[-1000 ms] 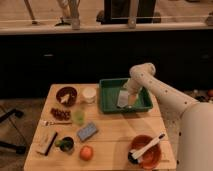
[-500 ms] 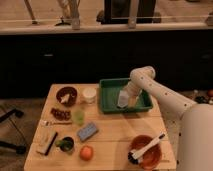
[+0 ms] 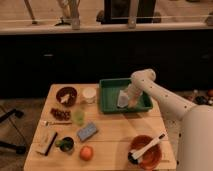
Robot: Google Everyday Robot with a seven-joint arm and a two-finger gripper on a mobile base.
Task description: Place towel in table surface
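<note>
Hanging in green tray (image 3: 110, 94), spread jaws sit beside floppy towel (image 3: 123, 99).

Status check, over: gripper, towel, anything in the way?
Gripper open, down inside green tray. Towel at gripper, in tray, not yet on table surface. Sponge block near tray's front.

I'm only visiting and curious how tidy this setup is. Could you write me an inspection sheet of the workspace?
Surface: wooden table surface, crowded on its left half.
Job's things: pale towel lies inside the green tray, not yet on the wood.
Clutter: blue-grey sponge, orange, orange bowl holding a brush, brown bowl, white cup.
Grippers: pincer is down in the tray, beside the towel.
Cables: thin black one on the floor at left.
Surroundings: dark cabinet front behind; robot body at right.
</note>
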